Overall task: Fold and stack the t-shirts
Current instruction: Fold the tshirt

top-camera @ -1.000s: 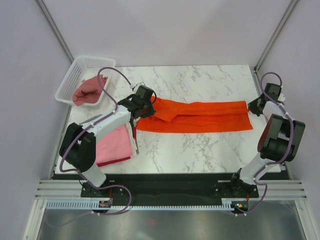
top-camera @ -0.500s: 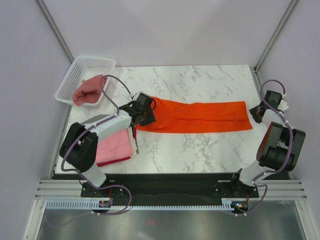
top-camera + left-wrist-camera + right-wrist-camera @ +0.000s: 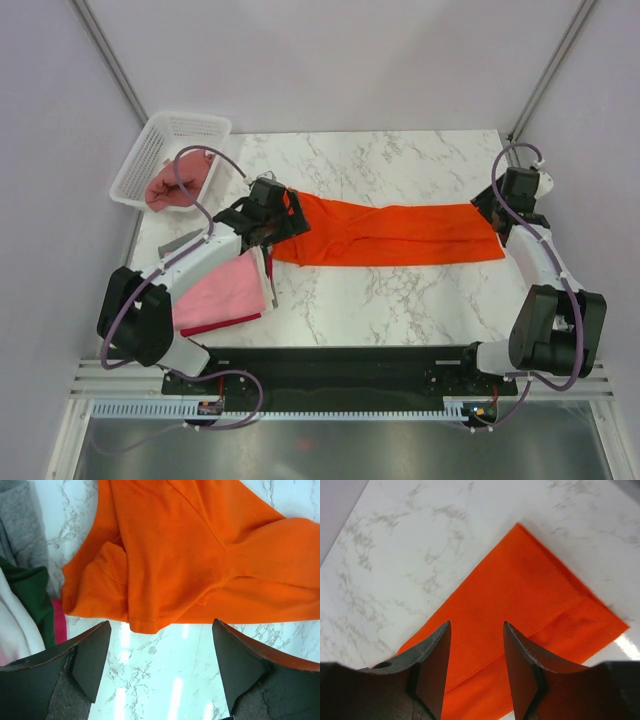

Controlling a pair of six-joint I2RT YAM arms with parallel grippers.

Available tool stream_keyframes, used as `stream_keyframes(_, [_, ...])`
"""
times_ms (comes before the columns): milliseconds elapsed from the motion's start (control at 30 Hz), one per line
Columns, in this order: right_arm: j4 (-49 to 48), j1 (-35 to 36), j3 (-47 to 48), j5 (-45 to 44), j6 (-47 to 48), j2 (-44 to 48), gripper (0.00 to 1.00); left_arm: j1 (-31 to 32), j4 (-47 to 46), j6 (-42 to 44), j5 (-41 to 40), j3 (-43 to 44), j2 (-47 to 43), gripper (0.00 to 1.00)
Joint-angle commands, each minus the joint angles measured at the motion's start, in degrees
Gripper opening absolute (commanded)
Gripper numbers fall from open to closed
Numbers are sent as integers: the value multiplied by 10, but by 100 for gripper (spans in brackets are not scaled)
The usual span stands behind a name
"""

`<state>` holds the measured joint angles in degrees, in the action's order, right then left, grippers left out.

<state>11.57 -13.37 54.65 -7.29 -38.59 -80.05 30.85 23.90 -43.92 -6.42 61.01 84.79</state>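
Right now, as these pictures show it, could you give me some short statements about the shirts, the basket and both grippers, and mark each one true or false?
1. The orange t-shirt lies as a long strip on the marble table. True.
2. The left gripper is shut on the orange t-shirt. False: its jaws stand open and hold nothing.
3. The white mesh basket holds a dusty rose shirt. True.
4. The light pink shirt lies in the basket. False: it lies folded at the table's near left.
5. The right gripper is open. True.
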Motion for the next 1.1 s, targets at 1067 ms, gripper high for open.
stream_keyframes(1067, [-85, 357, -57, 121, -36, -45, 33, -78, -59, 82, 110, 64, 110, 84])
